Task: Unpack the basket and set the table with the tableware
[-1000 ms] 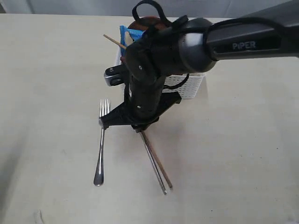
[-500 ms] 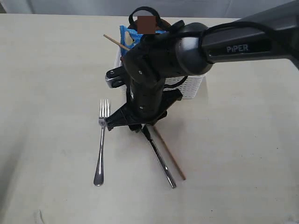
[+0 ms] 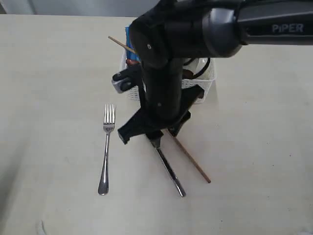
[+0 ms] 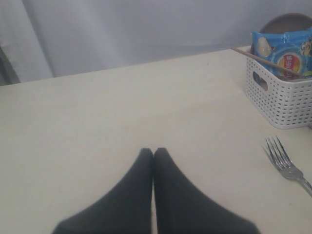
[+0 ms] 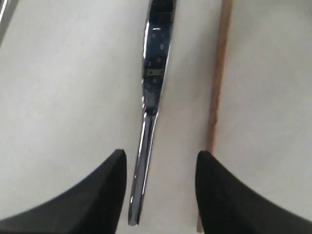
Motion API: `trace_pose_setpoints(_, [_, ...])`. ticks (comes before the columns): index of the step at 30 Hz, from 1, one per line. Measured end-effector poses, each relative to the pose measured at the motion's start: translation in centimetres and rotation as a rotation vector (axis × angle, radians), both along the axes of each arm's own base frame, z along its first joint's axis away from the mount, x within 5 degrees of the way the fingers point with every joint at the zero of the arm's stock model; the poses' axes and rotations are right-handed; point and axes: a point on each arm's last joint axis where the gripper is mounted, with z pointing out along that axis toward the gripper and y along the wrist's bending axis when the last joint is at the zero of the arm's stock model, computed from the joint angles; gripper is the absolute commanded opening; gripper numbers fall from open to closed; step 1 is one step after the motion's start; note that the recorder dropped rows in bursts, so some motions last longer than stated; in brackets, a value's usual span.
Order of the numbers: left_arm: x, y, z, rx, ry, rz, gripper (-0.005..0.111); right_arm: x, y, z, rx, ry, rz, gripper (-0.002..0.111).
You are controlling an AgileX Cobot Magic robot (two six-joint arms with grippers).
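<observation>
The steel knife (image 3: 168,169) and one brown chopstick (image 3: 190,159) lie side by side on the table (image 3: 254,161), free of any grip. Above their far halves my right gripper (image 5: 161,156) stands open; the knife (image 5: 153,73) runs between its fingers and the chopstick (image 5: 218,83) passes by one fingertip. The fork (image 3: 106,147) lies to the left. The white basket (image 3: 203,85) sits behind the right arm, with another chopstick (image 3: 120,43) sticking out. My left gripper (image 4: 153,152) is shut and empty, high over bare table, away from the basket (image 4: 273,92) and fork (image 4: 282,163).
A blue snack packet (image 4: 285,51) stands in the basket, with a brown plate (image 4: 287,22) behind it. The right arm hides most of the basket in the exterior view. Bare tabletop stretches left of the fork and right of the chopstick.
My right gripper has opened and lifted off the knife and chopstick. Both now lie on the table, and the chopstick has swung out to the right of the knife.
</observation>
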Motion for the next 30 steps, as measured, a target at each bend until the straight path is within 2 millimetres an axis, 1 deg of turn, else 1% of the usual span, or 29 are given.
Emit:
trace_pose_setpoints(1, [0.0,0.0,0.0,0.000,0.000,0.000,0.000,-0.5,-0.2,-0.4,0.002,0.016,0.009,0.044])
trace_pose_setpoints(2, [0.0,0.0,0.0,0.000,0.000,0.000,0.000,-1.5,-0.6,-1.3,0.006,0.026,0.031,0.044])
trace_pose_setpoints(3, [0.0,0.0,0.0,0.000,0.000,0.000,0.000,-1.8,-0.7,-1.8,0.010,0.024,0.039,0.044])
trace_pose_setpoints(4, [0.0,0.0,0.0,0.000,0.000,0.000,0.000,-2.2,-0.8,-2.6,0.029,0.012,0.048,0.044])
trace_pose_setpoints(8, [0.0,0.0,0.0,0.000,0.000,0.000,0.000,-1.8,-0.2,-3.9,0.094,-0.039,0.047,0.044])
trace_pose_setpoints(11, [0.0,0.0,0.0,0.000,0.000,0.000,0.000,-1.4,-0.1,-5.3,0.068,-0.056,0.057,0.044])
trace_pose_setpoints(13, [0.0,0.0,0.0,0.000,0.000,0.000,0.000,-1.4,-0.1,-5.5,0.061,-0.053,0.050,0.043])
trace_pose_setpoints(15, [0.0,0.0,0.0,0.000,0.000,0.000,0.000,-1.4,-0.1,-5.6,0.057,-0.051,0.047,0.029])
trace_pose_setpoints(18, [0.0,0.0,0.0,0.000,0.000,0.000,0.000,-1.4,0.1,-5.6,0.063,-0.047,0.038,0.002])
trace_pose_setpoints(19, [0.0,0.0,0.0,0.000,0.000,0.000,0.000,-1.4,0.1,-5.6,0.064,-0.048,0.039,0.000])
trace_pose_setpoints(24, [0.0,0.0,0.0,0.000,0.000,0.000,0.000,-1.4,0.1,-5.6,0.065,-0.048,0.017,0.000])
trace_pose_setpoints(30, [0.0,0.0,0.0,0.000,0.000,0.000,0.000,-1.4,0.1,-5.2,0.075,-0.056,-0.084,0.000])
